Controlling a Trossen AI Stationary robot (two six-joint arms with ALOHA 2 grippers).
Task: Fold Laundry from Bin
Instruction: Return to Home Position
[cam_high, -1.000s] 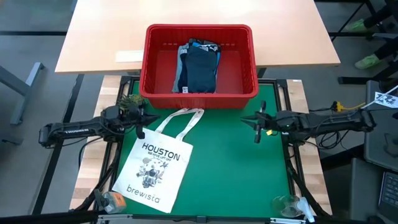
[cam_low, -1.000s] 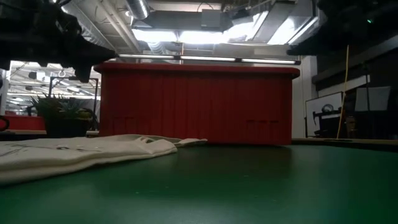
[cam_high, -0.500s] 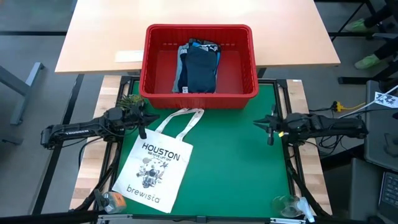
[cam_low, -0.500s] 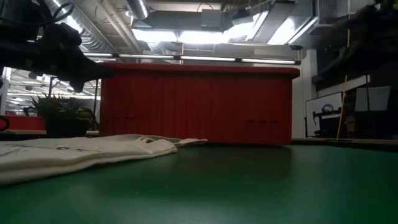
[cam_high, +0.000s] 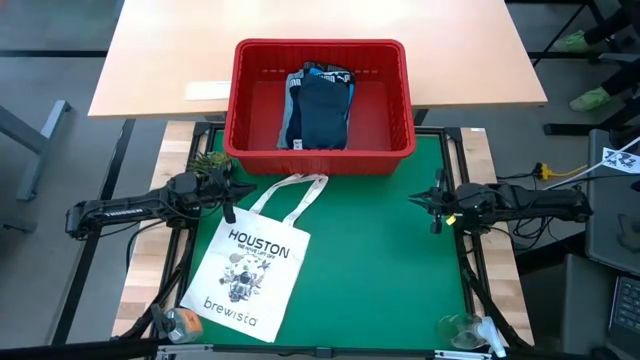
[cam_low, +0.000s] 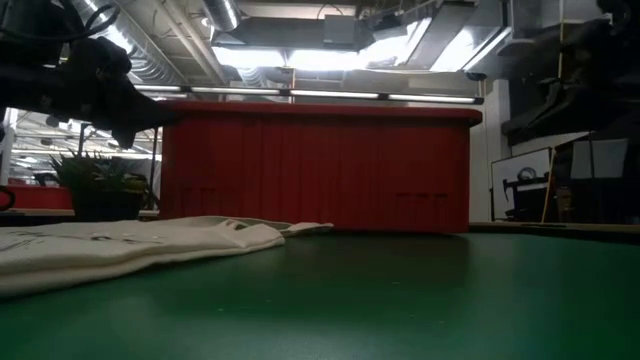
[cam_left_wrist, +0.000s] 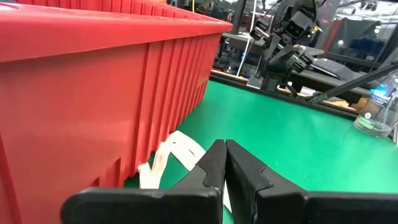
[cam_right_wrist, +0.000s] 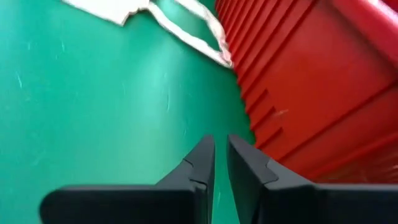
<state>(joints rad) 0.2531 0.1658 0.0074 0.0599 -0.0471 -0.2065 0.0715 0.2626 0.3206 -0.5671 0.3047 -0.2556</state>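
Open lane on the right of the mat, a wall at 12!

The red bin (cam_high: 320, 160) closes off the middle of the 12 o'clock edge of the green mat (cam_high: 390, 270). From the mat's centre out to 3 and down to 5 o'clock it's bare green, free passage. The white tote bag (cam_high: 250, 275) sprawls from centre to 7 o'clock, its handles just beside the bin's wall. The left gripper (cam_high: 228, 193) hangs at 9 and the right gripper (cam_high: 432, 200) at 3. A small plant (cam_high: 212, 160) crowds 10, and a clear vessel (cam_high: 462, 330) sits in the 5 o'clock corner.
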